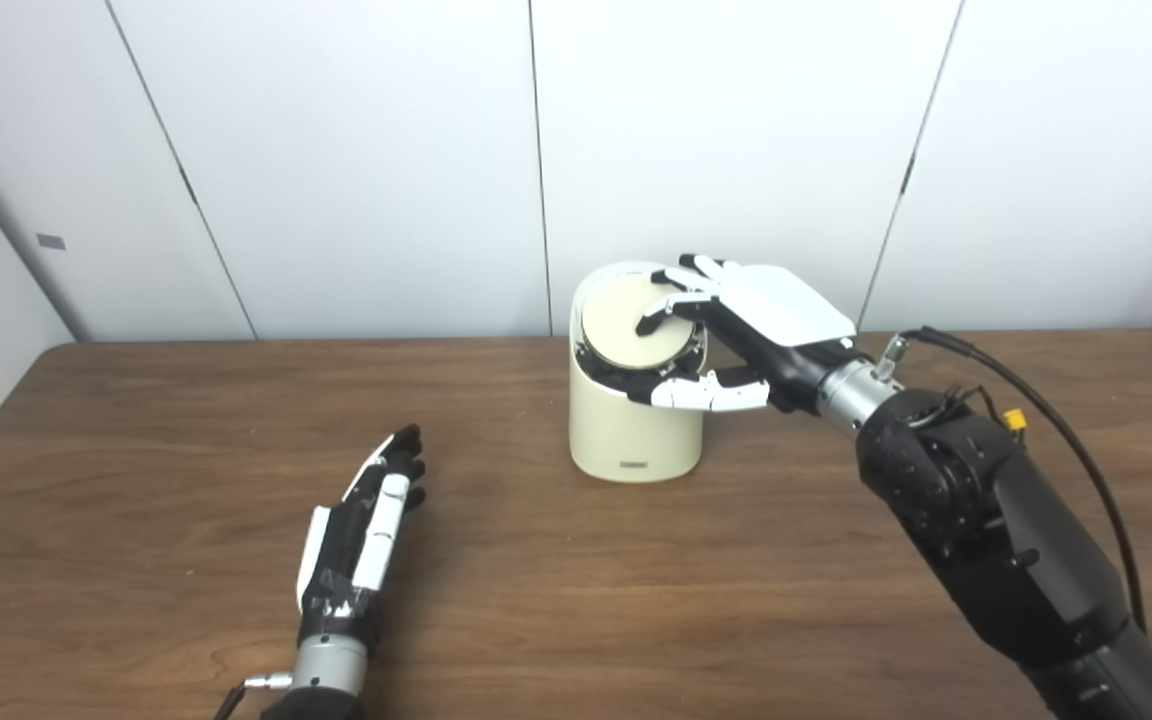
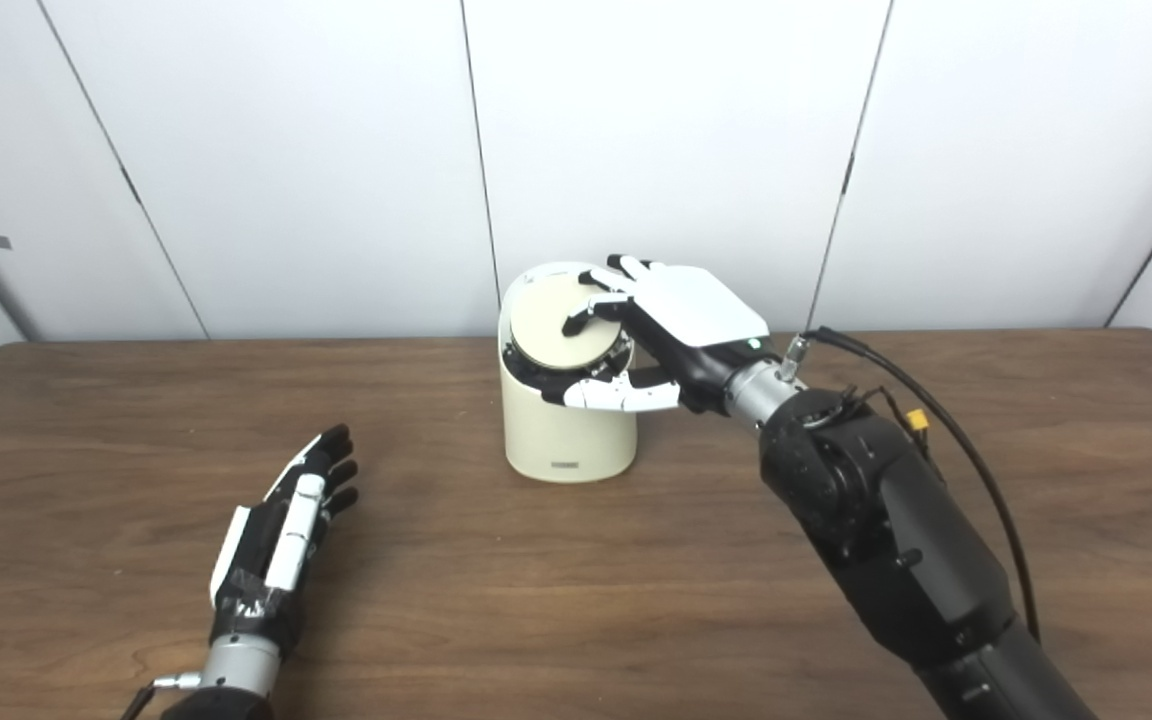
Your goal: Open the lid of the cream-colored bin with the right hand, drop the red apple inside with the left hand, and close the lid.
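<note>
We are seeing the right hand (image 1: 766, 325) resting fingers (image 1: 671, 310) on the bin (image 1: 631, 420) lid (image 1: 626, 325) (thumb under its rim), gripping nothing; the left hand (image 1: 361, 530) is held open above the bench (image 1: 576, 600).

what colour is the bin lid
Cream, like the bin; the lid shows best in the left eye view.

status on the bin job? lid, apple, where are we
Done, apparently: no apple shows on the table and the left hand is held up, open and empty, so it may already be in the bin; can't confirm. In hand: the right hand rests on the lid, fingers on top, thumb at the front rim. The lid looks nearly down. Left: seat it fully and pull the right hand away.
</note>
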Controlling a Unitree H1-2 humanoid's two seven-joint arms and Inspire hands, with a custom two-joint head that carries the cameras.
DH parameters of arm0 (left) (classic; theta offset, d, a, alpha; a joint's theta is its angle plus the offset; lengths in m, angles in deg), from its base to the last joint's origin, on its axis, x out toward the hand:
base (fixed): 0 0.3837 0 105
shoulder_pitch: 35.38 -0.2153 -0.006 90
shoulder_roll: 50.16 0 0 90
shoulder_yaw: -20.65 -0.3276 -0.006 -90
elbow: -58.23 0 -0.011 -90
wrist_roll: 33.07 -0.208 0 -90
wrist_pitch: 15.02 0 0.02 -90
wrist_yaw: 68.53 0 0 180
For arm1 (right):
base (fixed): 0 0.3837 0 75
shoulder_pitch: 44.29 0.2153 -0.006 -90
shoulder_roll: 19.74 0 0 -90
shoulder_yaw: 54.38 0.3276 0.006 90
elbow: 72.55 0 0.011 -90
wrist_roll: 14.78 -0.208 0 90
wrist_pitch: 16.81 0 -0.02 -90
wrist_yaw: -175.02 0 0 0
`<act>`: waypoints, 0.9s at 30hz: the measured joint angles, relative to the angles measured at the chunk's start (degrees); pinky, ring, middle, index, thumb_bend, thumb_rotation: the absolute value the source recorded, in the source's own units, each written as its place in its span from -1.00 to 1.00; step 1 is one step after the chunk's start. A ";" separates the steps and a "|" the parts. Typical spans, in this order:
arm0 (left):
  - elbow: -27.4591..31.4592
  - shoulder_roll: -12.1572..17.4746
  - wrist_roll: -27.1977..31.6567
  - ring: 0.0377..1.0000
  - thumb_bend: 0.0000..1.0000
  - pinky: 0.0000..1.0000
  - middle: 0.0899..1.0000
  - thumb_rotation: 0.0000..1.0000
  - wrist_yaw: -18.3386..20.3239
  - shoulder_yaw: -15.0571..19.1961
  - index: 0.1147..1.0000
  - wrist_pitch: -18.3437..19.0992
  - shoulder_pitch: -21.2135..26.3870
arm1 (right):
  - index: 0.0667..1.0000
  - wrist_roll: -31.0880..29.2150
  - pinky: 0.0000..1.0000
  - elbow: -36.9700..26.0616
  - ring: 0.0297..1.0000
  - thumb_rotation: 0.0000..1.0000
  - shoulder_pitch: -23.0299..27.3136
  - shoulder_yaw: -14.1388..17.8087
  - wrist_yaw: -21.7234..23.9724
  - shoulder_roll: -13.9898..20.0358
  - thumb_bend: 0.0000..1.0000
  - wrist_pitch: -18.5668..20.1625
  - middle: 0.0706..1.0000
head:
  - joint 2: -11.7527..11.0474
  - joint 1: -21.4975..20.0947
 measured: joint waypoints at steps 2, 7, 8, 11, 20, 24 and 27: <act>0.00 0.00 0.01 0.81 0.13 0.76 0.82 0.70 -0.01 0.02 0.80 0.00 0.00 | 0.39 0.28 1.00 0.00 1.00 0.71 -0.07 -0.03 0.02 0.07 0.06 -0.30 0.86 | -0.09 0.09; 0.00 -0.01 0.08 0.82 0.17 0.75 0.83 0.67 -0.14 0.12 0.80 0.02 0.01 | 0.39 1.34 1.00 -0.02 1.00 0.72 -0.50 -0.20 0.02 0.23 0.09 -1.83 0.86 | -0.09 0.35; 0.00 -0.01 0.07 0.82 0.18 0.75 0.84 0.67 -0.13 0.11 0.80 0.02 0.01 | 0.38 1.42 0.99 -0.03 1.00 0.72 -0.68 -0.20 -0.06 0.26 0.08 -2.08 0.86 | 0.00 0.35; 0.00 -0.01 0.09 0.81 0.17 0.73 0.83 0.67 -0.13 0.11 0.80 0.02 0.00 | 0.38 1.65 0.99 -0.40 1.00 0.73 -1.35 -0.18 -0.29 0.27 0.06 -2.29 0.87 | 0.09 0.26; 0.00 0.06 0.23 0.81 0.17 0.71 0.83 0.67 -0.11 0.19 0.80 0.03 0.00 | 0.41 3.74 0.99 -1.01 1.00 0.71 -2.06 -0.98 -0.32 0.34 0.04 -3.22 0.88 | 0.35 0.26; 0.03 0.00 0.23 0.81 0.16 0.71 0.83 0.68 -0.13 0.19 0.80 0.15 0.00 | 0.44 6.01 1.00 -1.19 1.00 0.79 -2.05 -1.95 -0.32 0.39 0.04 -3.89 0.89 | 0.79 0.17; 0.04 0.00 0.23 0.82 0.15 0.71 0.84 0.69 -0.12 0.15 0.81 0.15 0.00 | 0.45 8.19 1.00 -1.56 1.00 0.73 -2.01 -2.76 -0.29 0.41 0.02 -4.03 0.92 | 1.06 0.35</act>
